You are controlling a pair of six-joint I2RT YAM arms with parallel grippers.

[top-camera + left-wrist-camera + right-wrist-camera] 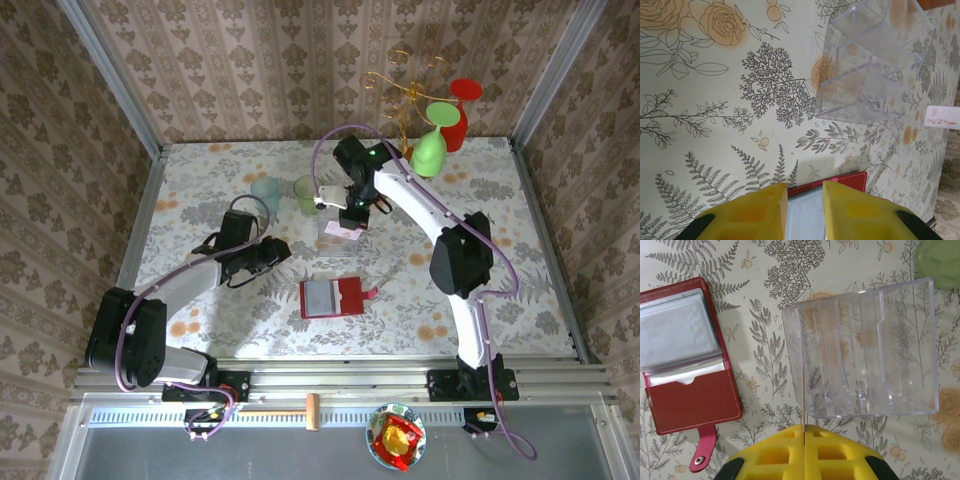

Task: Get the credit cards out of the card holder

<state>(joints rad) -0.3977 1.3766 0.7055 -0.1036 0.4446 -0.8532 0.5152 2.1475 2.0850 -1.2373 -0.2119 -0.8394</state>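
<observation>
At the clear box [865,350], the right gripper [803,429] pinches one card [803,402] by its edge, and it looks thin, stiff and slippery; the left gripper [805,202] hangs slightly open, empty. Nearby on the table lies the red card holder [685,365], unfolded; it looks light and floppy, best pinned flat.

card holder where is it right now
In the top view the card holder lies open at the front middle of the table, just in front of the clear plastic organiser.
</observation>
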